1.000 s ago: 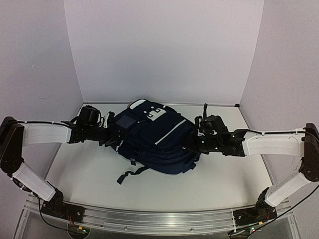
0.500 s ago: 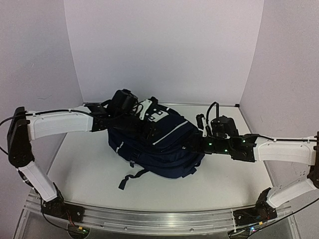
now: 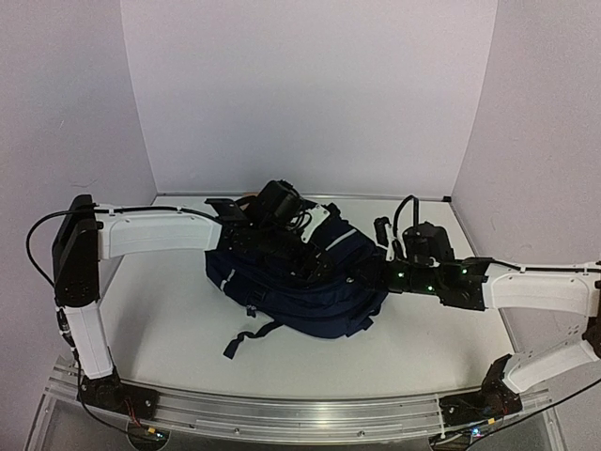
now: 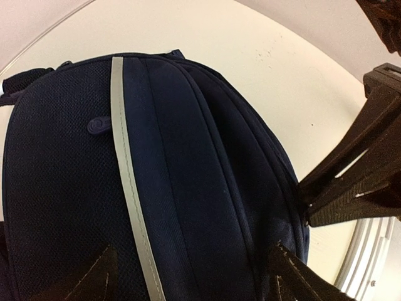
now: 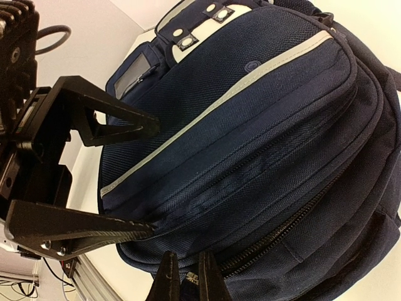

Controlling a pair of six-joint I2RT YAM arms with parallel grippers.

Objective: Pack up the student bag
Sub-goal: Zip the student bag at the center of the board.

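The student bag (image 3: 300, 287) is a navy backpack with pale piping, lying on the white table in the middle of the top view. My left gripper (image 3: 315, 246) reaches over its top from the left. In the left wrist view it (image 4: 197, 276) is wide open, with the fingertips (image 4: 94, 276) spread across the bag's fabric (image 4: 188, 157). My right gripper (image 3: 372, 278) is at the bag's right edge. In the right wrist view it (image 5: 188, 282) is nearly closed on a small zipper pull (image 5: 192, 277) beside the zipper of the bag (image 5: 263, 125).
White walls enclose the table (image 3: 441, 329) at the back and both sides. A dark strap (image 3: 246, 334) trails from the bag toward the near edge. A metal rail (image 3: 282, 413) runs along the front.
My left arm has swung right from the bag's left side to over its top. The bag has barely moved. My right gripper stays at the bag's right edge.
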